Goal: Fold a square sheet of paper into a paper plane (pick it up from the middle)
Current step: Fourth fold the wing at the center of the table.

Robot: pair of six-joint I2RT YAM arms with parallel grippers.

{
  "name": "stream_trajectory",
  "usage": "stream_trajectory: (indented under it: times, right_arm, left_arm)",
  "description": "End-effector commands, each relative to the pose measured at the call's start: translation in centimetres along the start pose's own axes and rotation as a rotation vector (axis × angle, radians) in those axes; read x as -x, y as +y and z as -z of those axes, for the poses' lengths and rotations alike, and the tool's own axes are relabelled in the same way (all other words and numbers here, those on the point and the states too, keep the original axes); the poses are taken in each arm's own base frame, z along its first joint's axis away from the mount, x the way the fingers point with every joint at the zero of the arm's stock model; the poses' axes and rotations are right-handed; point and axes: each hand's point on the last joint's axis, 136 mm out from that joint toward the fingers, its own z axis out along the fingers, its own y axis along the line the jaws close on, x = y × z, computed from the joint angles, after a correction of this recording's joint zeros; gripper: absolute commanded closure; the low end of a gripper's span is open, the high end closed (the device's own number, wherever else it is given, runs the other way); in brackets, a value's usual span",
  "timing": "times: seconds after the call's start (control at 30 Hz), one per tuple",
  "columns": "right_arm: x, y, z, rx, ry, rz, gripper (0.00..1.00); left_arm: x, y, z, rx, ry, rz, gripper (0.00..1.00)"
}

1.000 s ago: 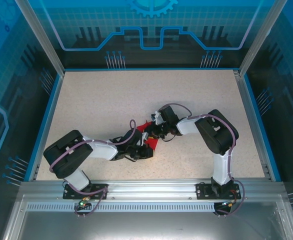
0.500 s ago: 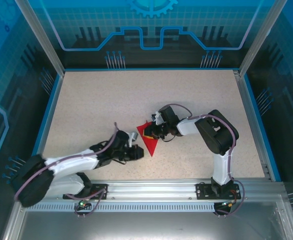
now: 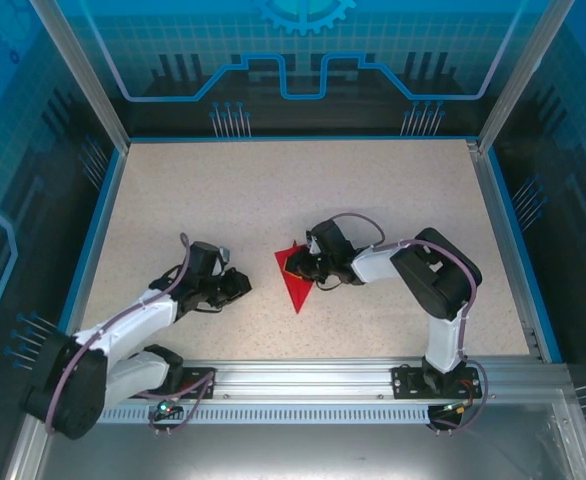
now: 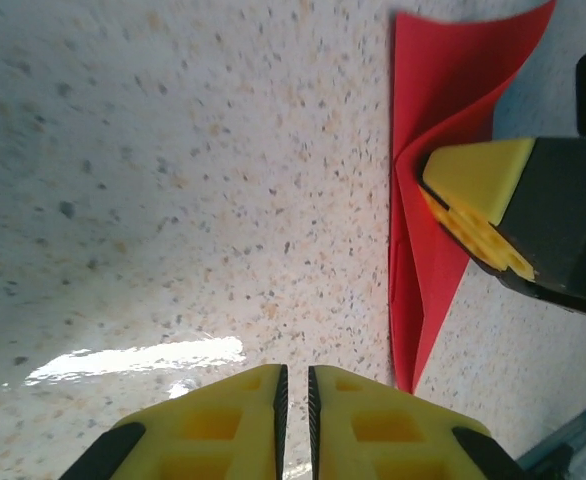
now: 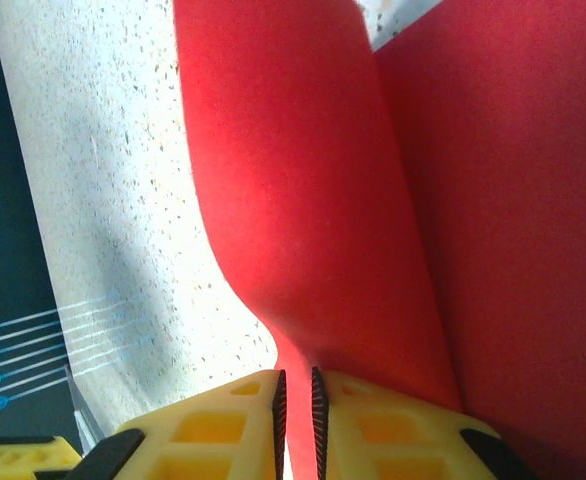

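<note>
Red paper (image 3: 295,281) rests on speckled beige table (image 3: 223,200), blue walls (image 3: 303,60) around.

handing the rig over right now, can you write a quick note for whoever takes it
Left gripper: fingers nearly together, holding nothing, low over the table, left of the red paper and apart from it.
Right gripper: nearly shut, pressing down on the red paper beside a raised, curved flap.
Paper: mid-table between the arms, folded into a pointed triangle, tip toward the arm bases.
Done: first folds are in.
Left: not yet a slim dart with wings; probably press this flap flat, then make the remaining folds.
</note>
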Motion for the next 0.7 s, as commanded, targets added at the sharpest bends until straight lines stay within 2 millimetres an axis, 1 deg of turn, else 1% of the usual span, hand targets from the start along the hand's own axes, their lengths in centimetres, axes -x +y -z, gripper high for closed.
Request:
stream_trajectory:
  times: [0.0, 0.17, 0.3, 0.37, 0.47, 0.53, 0.6, 0.67]
  right_arm:
    - [-2.7, -4.6, -0.6, -0.193, 0.032, -0.077, 0.82]
    - [-2.2, -4.6, 0.2, -0.22, -0.012, -0.118, 0.82]
    - [-2.8, -4.1, -0.4, -0.193, 0.001, -0.144, 0.83]
    - [-3.1, -3.9, -0.6, -0.175, 0.001, -0.17, 0.82]
    - [-2.9, -3.7, -0.5, -0.157, 0.0, -0.198, 0.83]
    - [-2.8, -3.7, -0.5, -0.161, 0.007, -0.198, 0.84]
    - [-2.8, -4.0, -0.6, -0.158, 0.01, -0.204, 0.84]
    - [-2.9, -4.3, -0.6, -0.162, 0.017, -0.21, 0.84]
  left_arm:
    - [0.7, -2.6, -0.2, -0.073, 0.047, -0.05, 0.83]
    - [1.5, -4.4, -1.0, -0.12, 0.077, -0.053, 0.83]
    - [1.2, -6.2, -1.1, -0.207, 0.12, -0.068, 0.84]
    - [0.6, -7.1, -1.0, -0.257, 0.14, -0.079, 0.84]
    - [-0.8, -8.2, -1.0, -0.268, 0.165, -0.128, 0.84]
    - [-2.1, -8.9, -1.6, -0.268, 0.195, -0.162, 0.84]
    - [-3.0, -9.1, -2.5, -0.245, 0.204, -0.18, 0.85]
    - [-3.4, -9.3, -3.3, -0.23, 0.199, -0.189, 0.85]
